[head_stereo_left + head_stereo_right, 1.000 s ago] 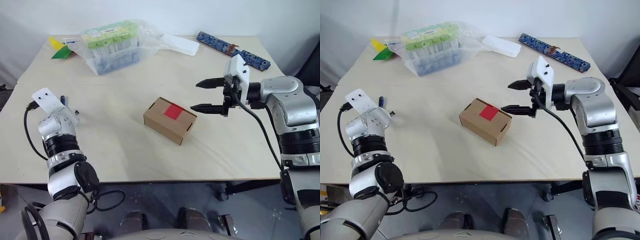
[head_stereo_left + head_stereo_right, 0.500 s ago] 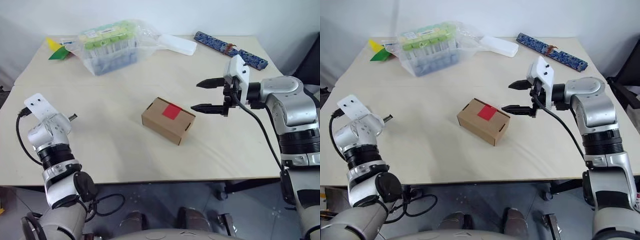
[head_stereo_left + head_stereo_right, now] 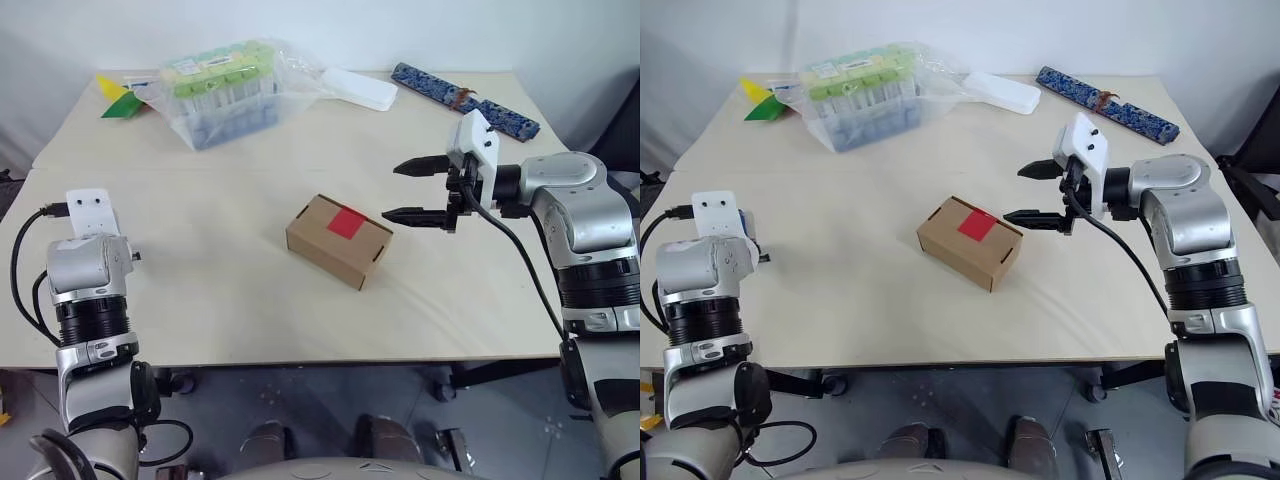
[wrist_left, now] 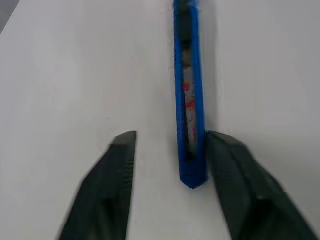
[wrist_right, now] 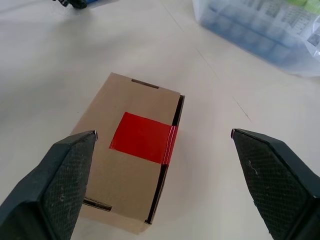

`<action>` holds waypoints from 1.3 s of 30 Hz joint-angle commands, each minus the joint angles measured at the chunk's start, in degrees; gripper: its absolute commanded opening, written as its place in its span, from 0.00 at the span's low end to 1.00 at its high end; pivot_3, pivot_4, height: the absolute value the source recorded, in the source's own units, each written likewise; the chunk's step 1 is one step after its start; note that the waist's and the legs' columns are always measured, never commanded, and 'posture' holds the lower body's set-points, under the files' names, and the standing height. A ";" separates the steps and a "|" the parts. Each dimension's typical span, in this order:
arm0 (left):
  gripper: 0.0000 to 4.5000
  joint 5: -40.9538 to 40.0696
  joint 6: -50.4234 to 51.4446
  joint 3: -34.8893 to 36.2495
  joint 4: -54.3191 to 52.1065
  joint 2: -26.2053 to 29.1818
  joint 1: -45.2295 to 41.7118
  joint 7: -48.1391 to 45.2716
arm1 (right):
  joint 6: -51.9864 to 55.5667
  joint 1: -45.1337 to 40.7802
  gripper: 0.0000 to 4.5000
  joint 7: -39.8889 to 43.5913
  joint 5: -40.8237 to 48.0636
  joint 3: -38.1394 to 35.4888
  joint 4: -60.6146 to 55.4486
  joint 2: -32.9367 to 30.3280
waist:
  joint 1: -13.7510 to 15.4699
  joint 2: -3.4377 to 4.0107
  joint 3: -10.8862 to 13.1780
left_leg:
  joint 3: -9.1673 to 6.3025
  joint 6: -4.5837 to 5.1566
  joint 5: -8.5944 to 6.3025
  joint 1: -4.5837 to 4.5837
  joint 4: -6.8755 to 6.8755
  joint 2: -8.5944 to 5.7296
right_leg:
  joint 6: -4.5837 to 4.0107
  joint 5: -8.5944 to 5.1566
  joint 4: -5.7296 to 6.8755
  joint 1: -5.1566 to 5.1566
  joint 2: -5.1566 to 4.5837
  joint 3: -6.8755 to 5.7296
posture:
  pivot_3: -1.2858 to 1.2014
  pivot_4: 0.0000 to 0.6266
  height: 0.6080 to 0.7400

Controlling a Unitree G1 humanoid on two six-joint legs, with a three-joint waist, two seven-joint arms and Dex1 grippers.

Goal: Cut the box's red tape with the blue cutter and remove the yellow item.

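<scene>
Left pincer — rolled, seemingly wider open

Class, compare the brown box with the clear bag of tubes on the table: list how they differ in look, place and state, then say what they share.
The box is opaque brown cardboard; the clear bag shows its green-capped tubes. The box sits mid-table; the bag lies toward the far edge. The box is closed under red tape; the bag is crumpled, with no tape visible. Both rest on the table.

Bagged tubes, patterned bar
</scene>
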 commanded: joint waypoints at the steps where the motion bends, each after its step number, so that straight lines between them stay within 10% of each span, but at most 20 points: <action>1: 0.53 1.37 1.90 -0.32 -3.94 -0.93 0.11 -0.95 | -0.90 -0.81 1.00 -0.06 0.03 -0.62 -0.53 -0.02 | -0.03 0.00 0.00 | 0.00 0.00 0.00 0.00 0.00 0.00 | 0.00 0.00 0.00 0.00 0.00 0.00 | 0.52 0.24 1.00; 22: 0.53 3.27 -3.97 12.94 -14.10 -4.24 6.50 -3.35 | -1.20 -1.23 1.00 0.41 -0.72 -0.32 0.17 0.41 | -0.15 -0.03 0.02 | -0.08 -0.01 -0.01 0.02 -0.02 0.04 | 0.00 0.00 -0.01 -0.04 0.00 0.06 | 0.52 0.24 1.00; 39: 0.53 0.36 -12.72 9.66 -12.93 -0.49 7.51 -12.04 | -0.26 -0.91 1.00 0.44 -1.01 -1.20 -0.83 -0.07 | -0.40 -0.05 0.03 | -0.03 0.00 -0.01 0.00 -0.05 0.03 | 0.00 0.00 -0.01 -0.07 0.00 0.05 | 0.52 0.24 1.00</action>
